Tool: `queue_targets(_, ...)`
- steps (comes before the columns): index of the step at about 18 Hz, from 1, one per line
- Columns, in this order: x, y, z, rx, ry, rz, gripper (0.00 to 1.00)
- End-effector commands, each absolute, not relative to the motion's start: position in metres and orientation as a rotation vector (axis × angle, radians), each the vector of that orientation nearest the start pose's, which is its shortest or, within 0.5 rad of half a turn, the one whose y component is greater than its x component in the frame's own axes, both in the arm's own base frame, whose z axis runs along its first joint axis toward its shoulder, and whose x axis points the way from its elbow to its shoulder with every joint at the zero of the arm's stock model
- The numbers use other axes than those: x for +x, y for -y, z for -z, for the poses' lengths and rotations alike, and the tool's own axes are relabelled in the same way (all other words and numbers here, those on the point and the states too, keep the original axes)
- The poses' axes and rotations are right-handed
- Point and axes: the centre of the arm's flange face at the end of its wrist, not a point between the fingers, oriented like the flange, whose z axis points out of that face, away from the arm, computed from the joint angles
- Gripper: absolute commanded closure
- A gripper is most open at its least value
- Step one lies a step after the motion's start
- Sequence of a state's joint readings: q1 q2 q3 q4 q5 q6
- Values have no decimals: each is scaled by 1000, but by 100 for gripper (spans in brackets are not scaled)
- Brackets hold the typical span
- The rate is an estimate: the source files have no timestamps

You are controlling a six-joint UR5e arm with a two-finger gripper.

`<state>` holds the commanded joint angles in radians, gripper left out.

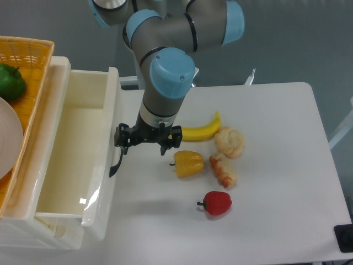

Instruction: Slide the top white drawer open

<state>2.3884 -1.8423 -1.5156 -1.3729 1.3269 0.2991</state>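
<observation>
The top white drawer stands pulled far out to the right of the cabinet, its cream inside bare. Its curved black handle hangs on the front wall. My gripper points down just right of that front, jaws spread wide. Its left finger sits right at the handle's upper end, covering it. Nothing lies between the fingers. The edge of the lower drawer shows beneath.
On the cabinet top, an orange basket holds a green pepper and a plate. Right of the gripper lie a banana, yellow pepper, bread roll, croissant and red pepper.
</observation>
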Motion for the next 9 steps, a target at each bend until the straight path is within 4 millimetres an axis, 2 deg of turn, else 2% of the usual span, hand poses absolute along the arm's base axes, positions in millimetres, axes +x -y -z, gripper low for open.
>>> queue_targets(5, -337, -515, -391, -2890, 803, 334, 0)
queue_targets(9, -337, -514, -391, -2893, 807, 338, 0)
